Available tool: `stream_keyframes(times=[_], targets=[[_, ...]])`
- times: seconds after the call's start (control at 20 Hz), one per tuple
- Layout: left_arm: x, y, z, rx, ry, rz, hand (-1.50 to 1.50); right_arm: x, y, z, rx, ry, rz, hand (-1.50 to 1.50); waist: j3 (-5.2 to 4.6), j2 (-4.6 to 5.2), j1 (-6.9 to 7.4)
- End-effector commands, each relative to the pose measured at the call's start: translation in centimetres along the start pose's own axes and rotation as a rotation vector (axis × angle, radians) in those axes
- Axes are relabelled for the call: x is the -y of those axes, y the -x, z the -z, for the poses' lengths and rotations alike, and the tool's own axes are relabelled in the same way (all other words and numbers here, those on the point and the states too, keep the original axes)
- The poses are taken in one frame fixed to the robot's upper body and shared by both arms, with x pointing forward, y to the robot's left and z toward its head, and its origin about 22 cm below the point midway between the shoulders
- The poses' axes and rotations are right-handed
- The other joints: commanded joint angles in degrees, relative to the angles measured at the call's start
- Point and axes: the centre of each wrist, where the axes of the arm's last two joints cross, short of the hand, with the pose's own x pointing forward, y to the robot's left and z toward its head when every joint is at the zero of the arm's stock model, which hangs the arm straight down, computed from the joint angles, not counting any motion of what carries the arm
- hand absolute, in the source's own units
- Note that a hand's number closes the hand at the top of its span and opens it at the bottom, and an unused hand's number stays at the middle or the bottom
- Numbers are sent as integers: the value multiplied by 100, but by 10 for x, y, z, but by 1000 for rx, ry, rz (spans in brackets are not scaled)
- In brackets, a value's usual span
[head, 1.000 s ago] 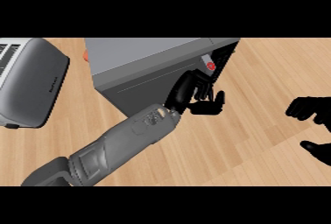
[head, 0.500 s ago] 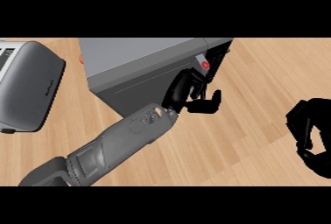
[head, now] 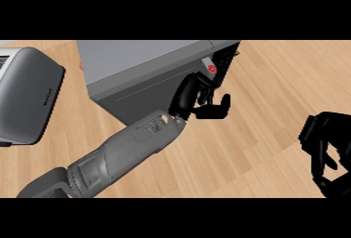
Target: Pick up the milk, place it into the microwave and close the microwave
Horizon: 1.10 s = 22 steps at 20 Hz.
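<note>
The grey microwave (head: 147, 69) stands at the top middle of the counter, its front face turned toward the lower right. My left hand (head: 195, 95) lies against that face near the control panel with its red button (head: 211, 68). The fingers are curled in beside the door and the thumb sticks out to the right, holding nothing. The milk is not visible anywhere. My right hand (head: 328, 153) sits at the right edge with relaxed fingers, empty and well apart from the microwave.
A silver toaster (head: 27, 100) stands at the left edge. My left forearm (head: 116, 158) runs diagonally from the lower left up to the microwave. Bare wooden counter (head: 260, 121) lies between the two hands.
The left hand has stayed on the microwave's front while the microwave and toaster shifted slightly left in view. The right hand has sunk a little lower at the right edge.
</note>
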Motion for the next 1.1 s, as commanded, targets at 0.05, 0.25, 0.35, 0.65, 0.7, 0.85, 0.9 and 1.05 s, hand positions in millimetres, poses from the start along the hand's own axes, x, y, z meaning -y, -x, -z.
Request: stream_keyframes(times=[0.05,0.25,0.35,0.65,0.7,0.85,0.9,1.05], targets=[[27,-31,14,75,46,-21,150,-9,-1,5,50,-69,40,150,13,38,-160],[26,-29,13,62,34,-28,150,-15,-3,7,49,-84,48,150,18,55,-229],[12,-25,19,-4,-205,-101,150,-12,-7,6,51,-62,32,150,-32,-35,55],[3,-18,9,-256,-175,-480,150,-44,9,1,-72,-168,166,150,-111,207,288],[1,-17,9,-257,-175,-511,150,-48,9,0,-81,-180,178,150,-102,198,327],[-7,-5,9,-297,-197,-583,150,-62,12,-3,-83,-157,210,150,-84,130,419],[-6,-2,6,-299,-184,-599,150,-65,11,1,-63,-157,205,150,-84,126,429],[-8,11,1,-324,-163,-633,150,-77,11,-1,-61,-131,220,150,-86,95,563]])
